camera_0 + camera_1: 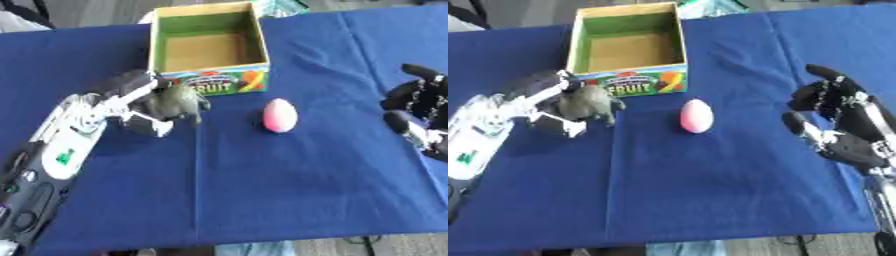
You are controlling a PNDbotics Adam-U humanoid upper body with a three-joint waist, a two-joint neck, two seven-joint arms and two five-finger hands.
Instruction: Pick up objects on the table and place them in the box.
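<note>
Presently, in the left eye view, the left hand (140, 102) sits just in front of the box's near left corner with its fingers and thumb curled round a grey-green toy figure (179, 101). The figure looks like a small animal with legs hanging below the grip. It appears to be moulded plastic or rubber: judged light, fairly stiff in the body, with thin legs that offer a poor hold. The bulky torso is the sound place to take it, and that is where the hand has it. The forearm runs up from the lower left corner, the wrist bent so that the hand points toward the box (256, 37). This box is open-topped, green inside with a tan floor, has a fruit label on its near wall, and nothing shows in it. A pink egg-shaped object (280, 115) lies on the blue tablecloth (262, 190), apart from the box and to the right of the held figure. Smooth and rounded, it is judged light and liable to roll or slip; a grasp across its middle from above would suit it.

Next, the right eye view gives the better sight of the right hand (842, 120), which stands at the table's right side, well apart from the egg. Its fingers are spread and relaxed, pointing roughly level across the table, thumb toward the centre, and it holds nothing. The same view confirms the figure touching the left hand, beside the box and not over its opening.
</note>
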